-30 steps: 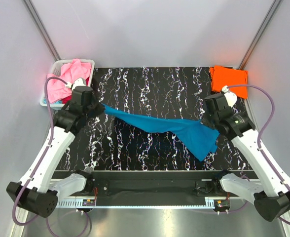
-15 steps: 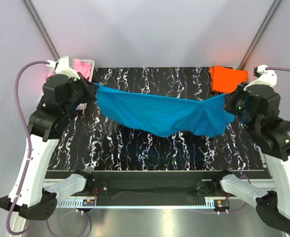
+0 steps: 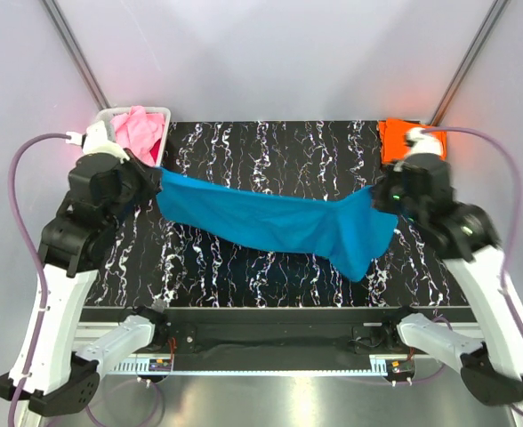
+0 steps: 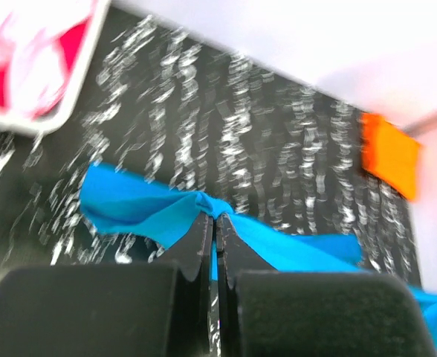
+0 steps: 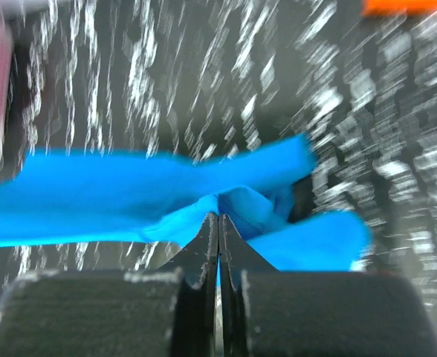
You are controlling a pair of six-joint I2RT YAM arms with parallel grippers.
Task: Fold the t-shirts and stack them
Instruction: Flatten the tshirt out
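1 black, white-veined tabletop (image 3: 279, 147) between pale walls (image 3: 270, 53), teal t-shirt (image 3: 270, 222) stretched across.

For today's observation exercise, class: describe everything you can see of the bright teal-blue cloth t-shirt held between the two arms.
The bright teal-blue soft cloth t-shirt is one plain colour, unfolded and creased. It hangs stretched over the black marbled table, the left gripper shut on one bunched edge and the right gripper shut on the other. Its right end droops lower.

- Robotics lab test cell: plain pale walls (image 3: 270, 62), metal corner struts (image 3: 75, 55).
- Two cabled robot arms (image 3: 61, 294) bolted at a black marbled worktop (image 3: 270, 276).
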